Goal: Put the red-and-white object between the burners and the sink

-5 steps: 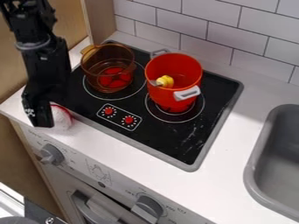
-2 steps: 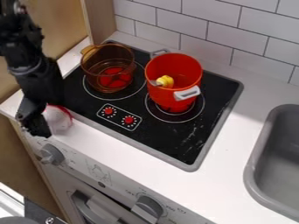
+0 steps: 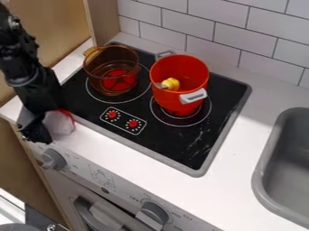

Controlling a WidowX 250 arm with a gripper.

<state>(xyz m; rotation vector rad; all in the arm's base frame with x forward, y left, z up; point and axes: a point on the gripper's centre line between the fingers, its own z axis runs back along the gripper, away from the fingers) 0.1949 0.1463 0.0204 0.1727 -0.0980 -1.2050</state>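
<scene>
I'm having my claw [image 3: 37,130] hanging at far left, over the front left corner of the worktop [image 3: 232,173], right up by the red-and-white object [image 3: 59,123]; I'm not able to tell if it's released or clenched. The object is sitting on the worktop just left of the black cooktop [image 3: 175,149], red edge facing right. Next, the see-through amber pot [image 3: 102,67] is standing on the left burner, then the red pot [image 3: 178,97] is standing on the right burner, holding something yellow [image 3: 171,84]. The gray sink [image 3: 260,180] is lying at far right.
</scene>
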